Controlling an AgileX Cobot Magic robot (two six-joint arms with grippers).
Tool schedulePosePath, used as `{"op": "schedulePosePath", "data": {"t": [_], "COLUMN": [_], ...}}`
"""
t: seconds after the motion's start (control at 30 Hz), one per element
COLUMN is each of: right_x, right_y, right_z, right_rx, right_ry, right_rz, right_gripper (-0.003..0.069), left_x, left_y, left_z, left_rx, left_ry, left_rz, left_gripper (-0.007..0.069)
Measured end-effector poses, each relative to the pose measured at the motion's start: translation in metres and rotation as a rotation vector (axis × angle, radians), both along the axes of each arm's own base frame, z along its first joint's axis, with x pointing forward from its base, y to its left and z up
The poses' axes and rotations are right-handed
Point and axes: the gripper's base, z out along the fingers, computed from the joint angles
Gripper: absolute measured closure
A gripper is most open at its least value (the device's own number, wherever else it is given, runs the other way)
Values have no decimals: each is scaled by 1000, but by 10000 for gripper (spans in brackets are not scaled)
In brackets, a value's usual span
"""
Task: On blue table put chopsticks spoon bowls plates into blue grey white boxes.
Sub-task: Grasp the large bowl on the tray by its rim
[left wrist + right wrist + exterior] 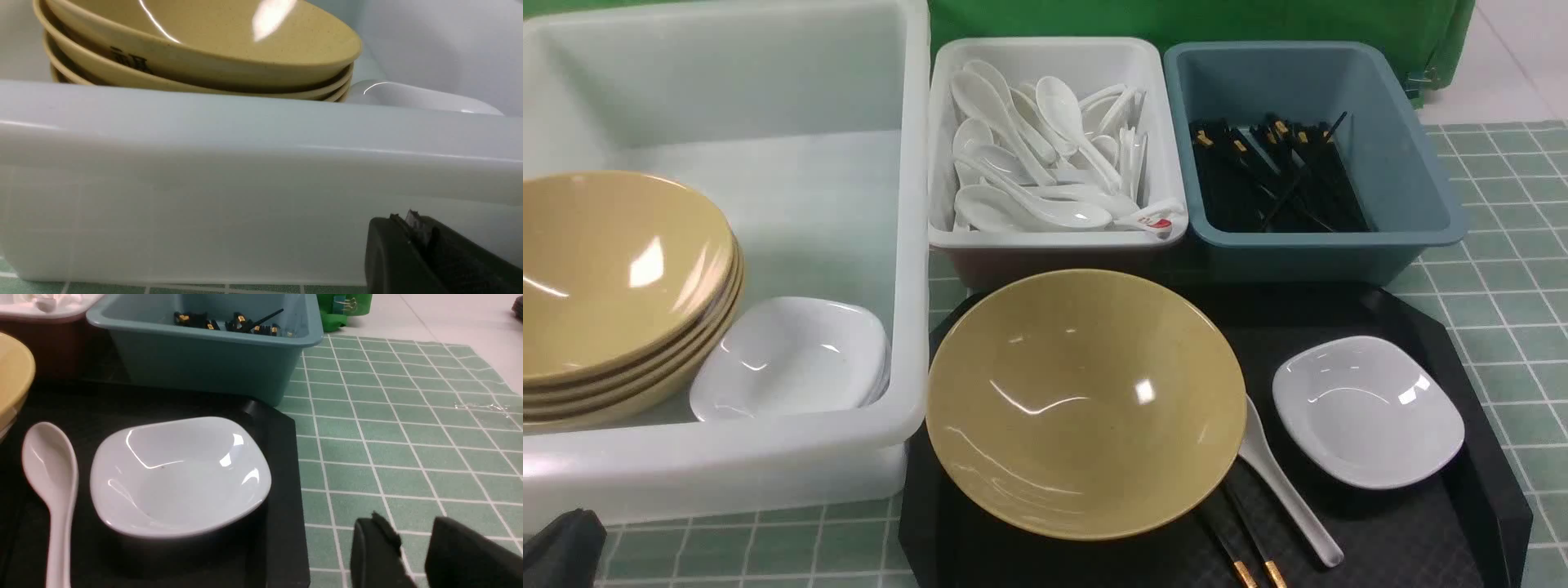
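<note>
On the black tray point(1405, 523) lie a tan bowl point(1085, 404), a white spoon point(1286, 486), black chopsticks point(1241, 543) partly under the bowl, and a white plate point(1368, 411). The large white box point(768, 441) holds stacked bowls point(613, 278) and plates point(792, 359). The small white box point(1058, 237) holds spoons, and the blue-grey box point(1413, 163) holds chopsticks. My left gripper point(408, 220) is shut and empty, low in front of the large box's wall point(204, 212). My right gripper point(410, 522) is open and empty over the table point(388, 457), beside the tray and near the plate point(179, 477).
Green cloth point(1258, 24) hangs behind the boxes. The checked table point(1494, 286) shows to the right of the tray and the blue-grey box. The tray's raised rim point(282, 522) lies between my right gripper and the plate.
</note>
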Motion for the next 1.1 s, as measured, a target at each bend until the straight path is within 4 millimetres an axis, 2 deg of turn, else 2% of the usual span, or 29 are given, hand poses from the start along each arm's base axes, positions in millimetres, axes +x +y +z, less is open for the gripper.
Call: {"op": "schedulePosePath", "data": {"t": [1.1], "right_x": [0], "right_y": [0], "right_z": [0], "right_rx": [0], "right_ry": [0], "right_rz": [0], "right_gripper": [423], "left_x": [0], "left_y": [1], "left_z": [0], "left_rx": [56], "left_ry": [2], "left_rz": [-3], "left_gripper": [622]}}
